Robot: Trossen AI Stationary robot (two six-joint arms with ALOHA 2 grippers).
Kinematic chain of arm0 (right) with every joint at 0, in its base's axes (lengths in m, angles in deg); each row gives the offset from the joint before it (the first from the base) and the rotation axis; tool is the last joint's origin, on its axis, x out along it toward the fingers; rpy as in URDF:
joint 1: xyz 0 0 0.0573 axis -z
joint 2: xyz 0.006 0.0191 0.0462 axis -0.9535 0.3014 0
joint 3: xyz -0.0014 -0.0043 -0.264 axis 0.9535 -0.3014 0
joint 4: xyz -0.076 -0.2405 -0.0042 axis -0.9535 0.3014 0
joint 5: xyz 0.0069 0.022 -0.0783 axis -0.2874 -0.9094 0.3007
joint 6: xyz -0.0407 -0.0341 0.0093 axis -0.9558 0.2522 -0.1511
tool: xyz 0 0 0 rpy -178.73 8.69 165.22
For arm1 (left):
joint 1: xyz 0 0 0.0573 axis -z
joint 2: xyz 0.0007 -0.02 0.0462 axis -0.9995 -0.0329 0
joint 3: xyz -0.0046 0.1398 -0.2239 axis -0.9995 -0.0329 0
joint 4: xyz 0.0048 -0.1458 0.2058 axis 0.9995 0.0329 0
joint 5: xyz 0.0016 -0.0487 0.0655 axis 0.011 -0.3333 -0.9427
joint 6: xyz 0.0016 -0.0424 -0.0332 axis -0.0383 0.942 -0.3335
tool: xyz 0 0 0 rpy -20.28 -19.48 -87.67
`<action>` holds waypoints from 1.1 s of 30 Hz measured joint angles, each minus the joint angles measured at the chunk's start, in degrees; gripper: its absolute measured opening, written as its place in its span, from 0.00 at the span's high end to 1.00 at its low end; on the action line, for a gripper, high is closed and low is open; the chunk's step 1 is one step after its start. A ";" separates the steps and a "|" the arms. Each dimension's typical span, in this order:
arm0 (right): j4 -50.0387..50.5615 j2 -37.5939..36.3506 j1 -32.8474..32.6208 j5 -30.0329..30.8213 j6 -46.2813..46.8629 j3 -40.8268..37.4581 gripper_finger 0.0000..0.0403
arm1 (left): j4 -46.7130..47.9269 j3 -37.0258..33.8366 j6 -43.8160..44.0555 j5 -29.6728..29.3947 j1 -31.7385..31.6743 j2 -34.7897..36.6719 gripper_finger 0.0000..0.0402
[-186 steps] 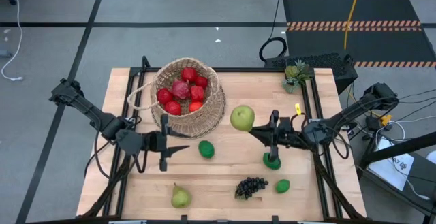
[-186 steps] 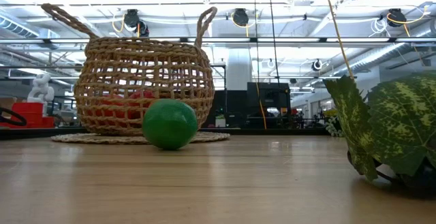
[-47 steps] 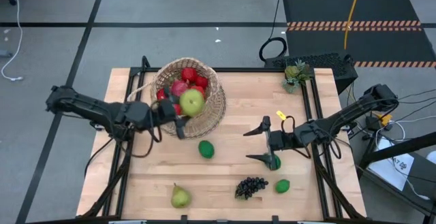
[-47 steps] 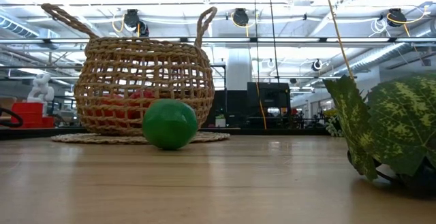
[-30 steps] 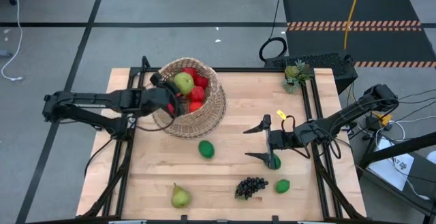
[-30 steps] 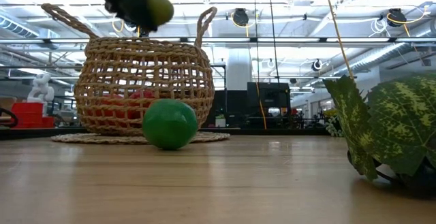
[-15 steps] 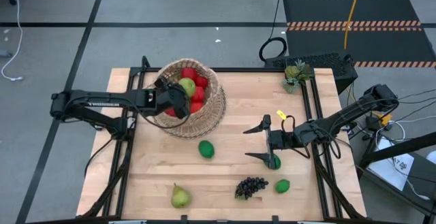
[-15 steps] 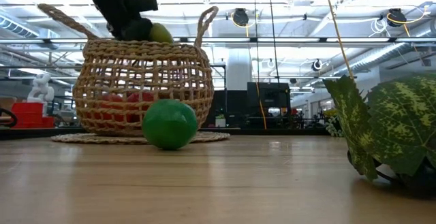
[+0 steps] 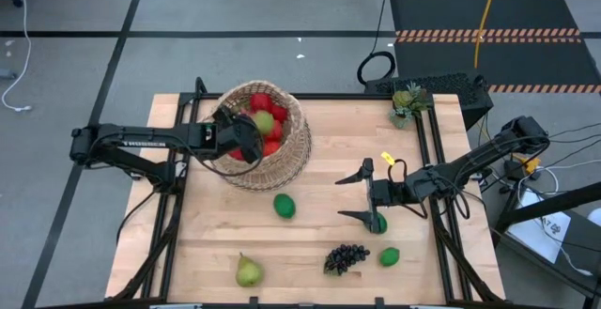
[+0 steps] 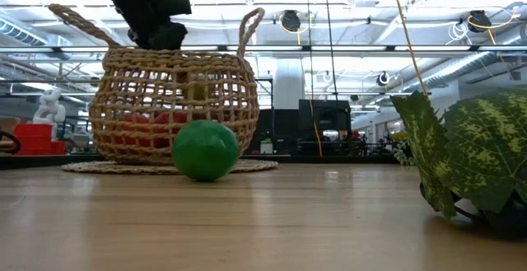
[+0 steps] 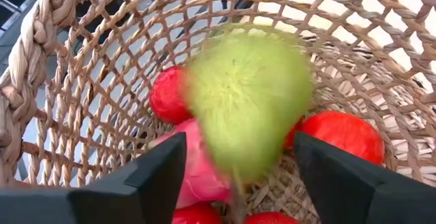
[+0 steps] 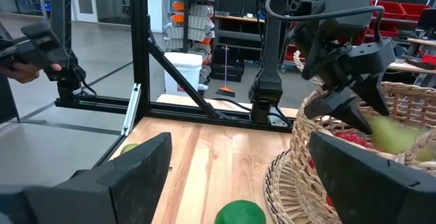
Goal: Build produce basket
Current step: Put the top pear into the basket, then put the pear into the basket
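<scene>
Basket (image 9: 282, 154) was seen at the table's far left, red produce (image 11: 340, 134) inside. Left gripper (image 9: 246, 132) was held over it, fingers parted, green pear (image 11: 248, 98) released between them. Right gripper (image 9: 355, 196) was parked open mid-table.

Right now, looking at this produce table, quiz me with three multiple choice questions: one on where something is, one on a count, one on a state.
1. Where is the left gripper?
A. over the basket
B. beside the grape bunch
C. off the table

2. How many pieces of produce lie on the table outside the basket?
A. two
B. five
C. eight

3. What state is the right gripper in?
A. shut on a pear
B. open, holding nothing
C. shut on the potted plant

Answers: 1 A, the high view shows it above the basket's mouth. 2 B, three green limes, one pear and the grapes. 3 B, its fingers stand spread over bare table.
</scene>
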 joint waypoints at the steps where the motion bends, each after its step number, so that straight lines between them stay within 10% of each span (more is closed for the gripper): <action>1: 0.00 0.00 0.00 0.00 0.00 0.00 0.15 | 0.00 0.00 0.31 -0.04 0.00 0.00 0.31; 21: 0.02 0.00 0.00 0.00 -0.83 -0.02 0.15 | -4.13 2.72 -0.71 -0.06 2.23 8.72 0.39; 33: 0.02 0.00 0.00 -0.02 2.14 -0.02 0.15 | -5.16 5.07 5.28 4.76 19.25 14.11 0.51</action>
